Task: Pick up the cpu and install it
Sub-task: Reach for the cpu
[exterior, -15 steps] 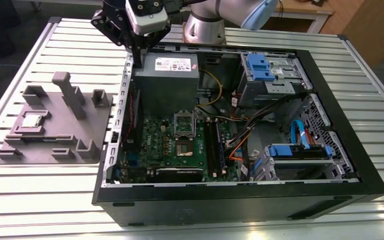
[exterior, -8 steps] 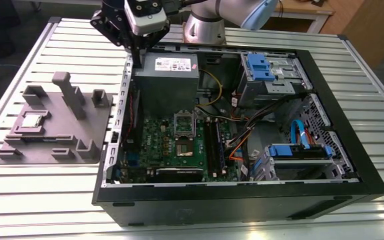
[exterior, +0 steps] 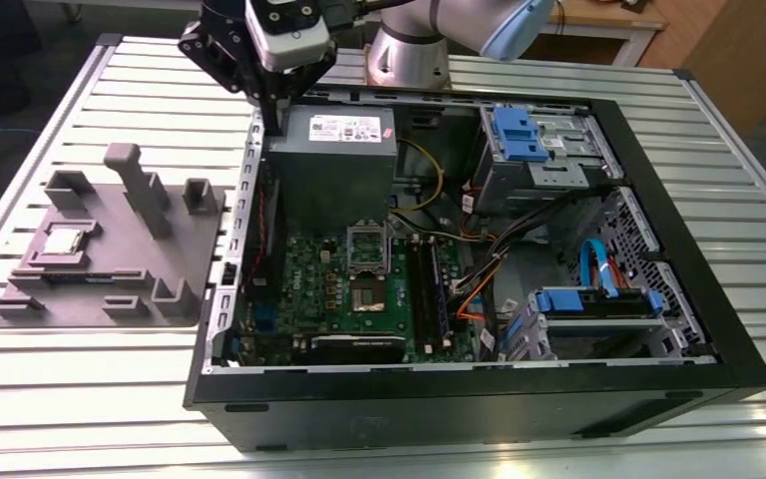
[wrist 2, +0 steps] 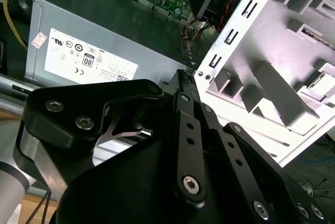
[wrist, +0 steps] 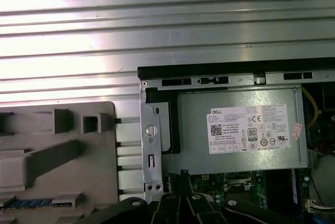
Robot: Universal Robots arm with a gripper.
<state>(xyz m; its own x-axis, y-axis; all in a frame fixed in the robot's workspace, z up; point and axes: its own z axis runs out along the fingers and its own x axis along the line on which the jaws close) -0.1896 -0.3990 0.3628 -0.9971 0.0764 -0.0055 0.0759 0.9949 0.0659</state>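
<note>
Black linkage bars of the gripper [wrist 2: 183,73] crowd the foreground of the second wrist view, narrowing to a single thin tip. From that angle the fingers [wrist 2: 187,110] seem pressed together with nothing between them. The exterior view agrees, showing one slim black stem pointing straight down [exterior: 274,125].

That tip hangs over the far corner of the open computer case [exterior: 490,404], above the seam between the case's metal side wall and the grey power supply [exterior: 330,165] with its white label. In the first wrist view the tip [wrist: 183,174] sits just past the power supply's [wrist: 235,145] edge, over a strip of green motherboard.

The cpu [exterior: 64,242] lies well apart from the gripper. It rests flat in a recess of the grey fixture tray [exterior: 184,269], which sits on the slatted metal table [exterior: 91,399] at the exterior view's left, beside the case. Inside the case, the motherboard [exterior: 306,289] lies flat with its socket [exterior: 367,271] near the middle.
</note>
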